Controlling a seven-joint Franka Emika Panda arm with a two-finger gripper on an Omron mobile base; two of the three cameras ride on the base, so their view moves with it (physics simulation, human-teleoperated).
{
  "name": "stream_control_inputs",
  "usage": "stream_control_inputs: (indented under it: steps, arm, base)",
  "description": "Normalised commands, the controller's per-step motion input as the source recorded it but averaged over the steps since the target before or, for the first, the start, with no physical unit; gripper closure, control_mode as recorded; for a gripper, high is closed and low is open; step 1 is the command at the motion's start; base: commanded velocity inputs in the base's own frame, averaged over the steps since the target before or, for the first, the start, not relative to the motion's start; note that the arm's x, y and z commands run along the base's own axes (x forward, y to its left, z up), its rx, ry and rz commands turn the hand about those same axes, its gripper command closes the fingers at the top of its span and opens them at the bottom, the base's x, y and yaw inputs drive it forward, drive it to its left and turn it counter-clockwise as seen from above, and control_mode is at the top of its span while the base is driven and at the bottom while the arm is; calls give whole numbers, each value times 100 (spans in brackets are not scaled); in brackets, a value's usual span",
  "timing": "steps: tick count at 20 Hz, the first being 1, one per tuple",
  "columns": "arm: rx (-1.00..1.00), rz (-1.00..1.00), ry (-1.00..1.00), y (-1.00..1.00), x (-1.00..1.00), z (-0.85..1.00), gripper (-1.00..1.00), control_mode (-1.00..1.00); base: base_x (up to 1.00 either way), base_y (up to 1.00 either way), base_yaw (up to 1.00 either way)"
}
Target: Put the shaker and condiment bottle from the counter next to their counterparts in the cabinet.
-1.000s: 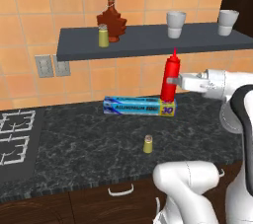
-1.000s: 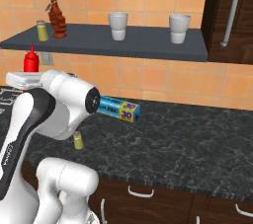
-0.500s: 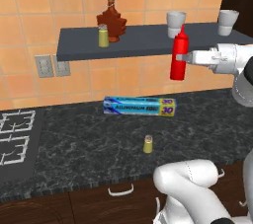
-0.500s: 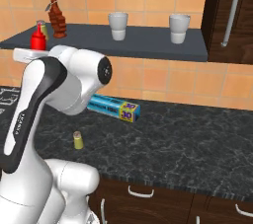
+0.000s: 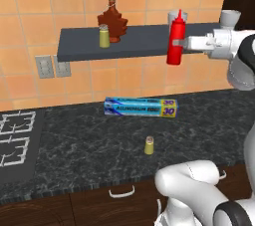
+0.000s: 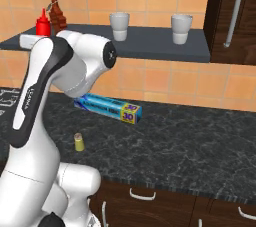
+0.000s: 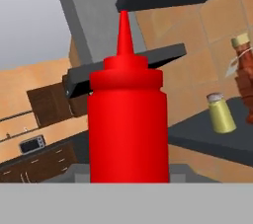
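Jaws of the gripper (image 5: 183,44) pinch the upright red condiment bottle (image 5: 175,38) before the cabinet (image 5: 129,44) shelf's edge, where, left to right, a shaker (image 5: 104,36), maple-leaf bottle (image 5: 112,19) and white cup (image 6: 119,25) stand, the counter (image 5: 89,145) below carrying a foil box (image 5: 140,106) and the second shaker (image 5: 149,145).

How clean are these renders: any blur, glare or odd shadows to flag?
Left base view: sharp, flat even light, no visible shadow under the shelf. Right base view: equally crisp, no glare on the counter. Hand view: the red bottle looms very close with a soft sheen, the background tilted.
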Motion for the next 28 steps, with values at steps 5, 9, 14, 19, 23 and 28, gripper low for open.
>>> stream_control_inputs:
  steps: [5, 9, 14, 19, 23, 28]
  arm:
    - [-17, 0, -21, 0, 2, 31, 100, -100]
    - [-4, 0, -3, 0, 3, 5, 100, -100]
    - [2, 0, 0, 0, 58, -12, 100, -100]
    - [1, 0, 0, 0, 65, -11, 100, -100]
    - [0, -2, 0, 15, 35, 0, 100, -100]
    - [-3, -4, 0, 11, 43, -6, 100, -100]
  base:
    - [0, 0, 0]
    - [0, 0, 0]
    - [0, 0, 0]
    - [0, 0, 0]
    - [0, 0, 0]
    - [0, 0, 0]
